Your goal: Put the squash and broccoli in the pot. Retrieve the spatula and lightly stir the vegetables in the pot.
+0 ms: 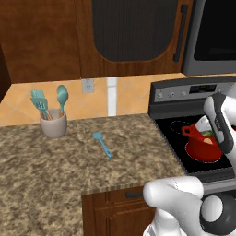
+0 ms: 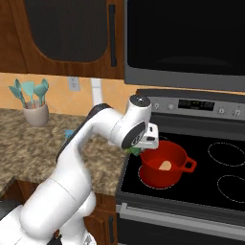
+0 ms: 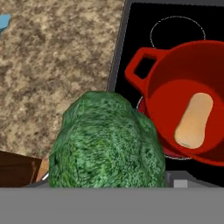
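The dark green broccoli [image 3: 107,140] fills the lower middle of the hand view, and my gripper [image 2: 139,148] is shut on it, its fingertips hidden behind the floret. It hangs just outside the left rim of the red pot [image 2: 160,182] [image 3: 175,65] on the stove's front left burner. A sliver of broccoli [image 2: 134,151] shows under the hand. The tan squash [image 3: 194,120] [image 2: 164,165] lies on the pot's floor. The light-blue spatula [image 1: 102,143] lies flat on the granite counter, left of the stove.
A beige cup [image 1: 54,123] [image 2: 36,115] holding teal utensils stands at the back left of the counter. The black stove [image 2: 225,182] has burners to the right of the pot. The counter's front edge [image 1: 129,186] runs near the arm's base.
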{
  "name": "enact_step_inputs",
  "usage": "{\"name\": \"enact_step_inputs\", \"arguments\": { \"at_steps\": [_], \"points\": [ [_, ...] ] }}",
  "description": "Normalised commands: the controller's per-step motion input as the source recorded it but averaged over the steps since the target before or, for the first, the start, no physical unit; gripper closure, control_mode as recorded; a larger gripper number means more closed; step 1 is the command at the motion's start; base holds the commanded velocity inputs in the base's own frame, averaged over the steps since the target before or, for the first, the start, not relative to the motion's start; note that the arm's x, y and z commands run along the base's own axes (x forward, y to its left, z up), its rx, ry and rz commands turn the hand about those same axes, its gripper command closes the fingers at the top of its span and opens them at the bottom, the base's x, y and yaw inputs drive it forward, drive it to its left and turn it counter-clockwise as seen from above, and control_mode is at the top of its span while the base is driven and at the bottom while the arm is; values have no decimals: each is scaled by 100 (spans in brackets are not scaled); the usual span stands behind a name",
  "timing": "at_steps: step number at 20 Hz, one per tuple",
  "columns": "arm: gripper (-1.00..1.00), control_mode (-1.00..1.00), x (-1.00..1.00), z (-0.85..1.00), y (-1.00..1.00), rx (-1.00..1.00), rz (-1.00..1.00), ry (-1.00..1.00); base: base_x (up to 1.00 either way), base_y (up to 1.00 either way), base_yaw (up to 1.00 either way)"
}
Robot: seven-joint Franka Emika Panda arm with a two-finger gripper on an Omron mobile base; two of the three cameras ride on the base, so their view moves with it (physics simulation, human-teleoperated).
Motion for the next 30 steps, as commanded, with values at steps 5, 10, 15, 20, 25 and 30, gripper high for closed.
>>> {"name": "enact_step_inputs", "arguments": {
  "at_steps": [5, 10, 15, 20, 25, 30],
  "points": [
    [100, -100, 43, -34, -58, 1, 0, 6, 0, 0, 0],
    [100, -100, 45, -27, -47, 0, 0, 8, 0, 0, 0],
    [100, -100, 46, -34, -28, 0, 0, 13, 0, 0, 0],
    [100, -100, 49, -46, -32, 0, 0, 13, 0, 0, 0],
    [100, -100, 41, -43, -27, 0, 0, 12, 0, 0, 0],
    [100, -100, 33, -25, -7, 0, 0, 8, 0, 0, 0]
  ]
}}
